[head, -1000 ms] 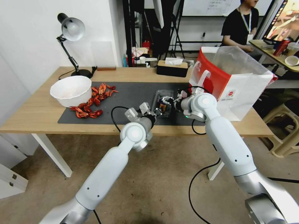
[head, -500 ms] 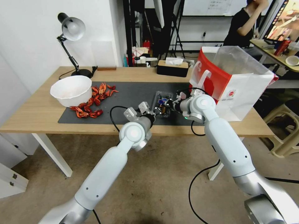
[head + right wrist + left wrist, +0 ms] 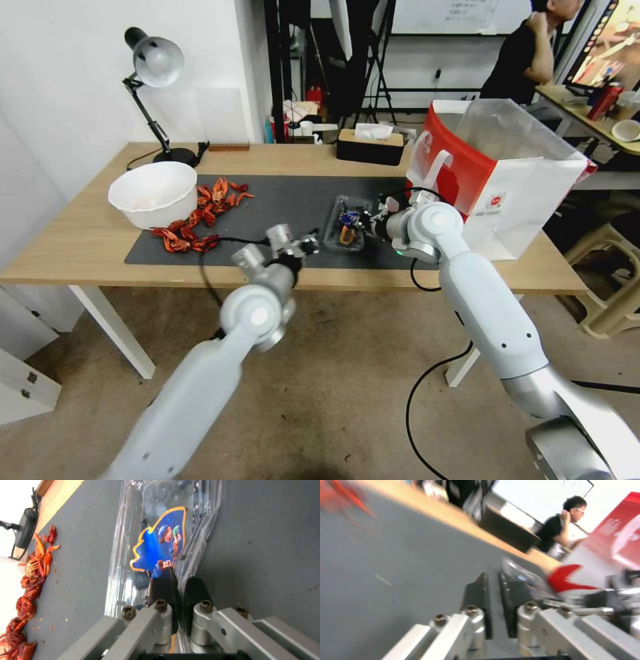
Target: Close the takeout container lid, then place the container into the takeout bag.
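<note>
The left end effector (image 3: 301, 244), beside the takeout container (image 3: 347, 230) a second ago, now sits well clear of it toward the white bowl (image 3: 153, 193), fingers nearly together and empty.

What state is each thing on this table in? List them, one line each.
takeout container: flat on the mat, right gripper pinching its rim.
lid: down over the base; whether snapped cannot be told.
takeout bag: upright, mouth open.
right gripper: shut on the container's edge.
left gripper: shut, empty, well clear of the container.
white bowl: upright.
tissue box: tissue sticking out.
</note>
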Available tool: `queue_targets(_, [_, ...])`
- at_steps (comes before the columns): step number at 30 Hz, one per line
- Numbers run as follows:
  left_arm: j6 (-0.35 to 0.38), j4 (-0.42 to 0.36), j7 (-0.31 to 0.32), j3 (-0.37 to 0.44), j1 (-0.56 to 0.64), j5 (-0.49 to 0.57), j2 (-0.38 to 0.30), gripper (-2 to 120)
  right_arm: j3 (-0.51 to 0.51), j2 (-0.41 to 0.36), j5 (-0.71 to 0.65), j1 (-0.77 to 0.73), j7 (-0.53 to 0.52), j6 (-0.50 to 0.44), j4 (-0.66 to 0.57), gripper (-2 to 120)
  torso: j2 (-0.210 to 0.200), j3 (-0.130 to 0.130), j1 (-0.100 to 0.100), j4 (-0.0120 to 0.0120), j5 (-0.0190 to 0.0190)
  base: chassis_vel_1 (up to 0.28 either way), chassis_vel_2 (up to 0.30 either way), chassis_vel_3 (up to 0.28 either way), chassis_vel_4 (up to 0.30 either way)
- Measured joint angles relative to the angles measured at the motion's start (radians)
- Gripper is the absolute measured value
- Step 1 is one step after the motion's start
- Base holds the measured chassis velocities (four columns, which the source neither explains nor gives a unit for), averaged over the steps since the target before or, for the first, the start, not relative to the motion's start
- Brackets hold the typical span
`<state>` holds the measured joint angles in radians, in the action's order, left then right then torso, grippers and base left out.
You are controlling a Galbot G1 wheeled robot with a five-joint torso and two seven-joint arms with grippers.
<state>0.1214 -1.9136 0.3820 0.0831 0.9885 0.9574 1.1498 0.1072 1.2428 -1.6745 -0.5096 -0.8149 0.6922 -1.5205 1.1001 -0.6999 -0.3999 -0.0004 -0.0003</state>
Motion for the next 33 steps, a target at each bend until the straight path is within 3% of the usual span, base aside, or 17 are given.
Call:
queue_targets(3, [-0.068, -0.026, -0.047, 0.048, 0.12, -0.274, -0.058, 25, -0.005, 0.005, 0.0, 0.001, 0.001, 0.002, -0.001, 0, 0.0, 0.0, 0.0, 0.0004, 0.0002, 0.0, 0.0, 0.0, 0.0])
queue_targets(4, [-0.068, -0.026, -0.047, 0.048, 0.12, -0.274, -0.058, 25, -0.005, 0.005, 0.0, 0.001, 0.001, 0.002, -0.001, 0, 0.0, 0.0, 0.0, 0.0004, 0.0002, 0.0, 0.0, 0.0, 0.0])
queue_targets(6, [-0.1, -0.048, -0.059, 0.079, 0.208, -0.399, -0.092, 36, -0.006, 0.008, 0.001, -0.001, 0.002, 0.003, -0.004, 0, 0.0, 0.0, 0.0, 0.0007, -0.0001, 0.0, 0.0, 0.0, 0.0])
queue_targets(8, [-0.104, -0.057, -0.065, 0.101, 0.243, -0.435, -0.102, 39, -0.006, 0.009, 0.001, -0.003, 0.003, 0.003, -0.005, 0, 0.0, 0.0, 0.0, 0.0005, 0.0002, 0.0, 0.0, 0.0, 0.0])
queue_targets(10, [-0.106, -0.072, -0.076, 0.151, 0.308, -0.49, -0.114, 52, -0.006, 0.011, 0.003, -0.005, 0.005, 0.003, -0.007, 0, 0.0, 0.0, 0.0, 0.0004, 0.0003, 0.0, 0.0, 0.0, 0.0])
queue_targets(19, [-0.052, -0.113, -0.101, 0.246, 0.439, -0.493, -0.13, 83, -0.005, 0.016, 0.006, -0.005, 0.012, 0.005, -0.005, 0, 0.0, 0.0, 0.0, 0.0003, 0.0003, 0.0, 0.0, 0.0, 0.0])
queue_targets(23, [-0.035, -0.132, -0.08, 0.261, 0.482, -0.501, -0.114, 98, -0.004, 0.016, 0.008, -0.006, 0.016, 0.006, -0.004, 0, 0.0, 0.0, 0.0, 0.0004, 0.0003, 0.0, 0.0, 0.0, 0.0])
queue_targets(33, [-0.047, -0.131, -0.067, 0.261, 0.512, -0.505, -0.085, 100, 0.003, 0.006, 0.007, -0.012, 0.025, 0.007, -0.009, 0, 0.0, 0.0, 0.0, 0.0007, 0.0005, 0.0, 0.0, 0.0, 0.0])
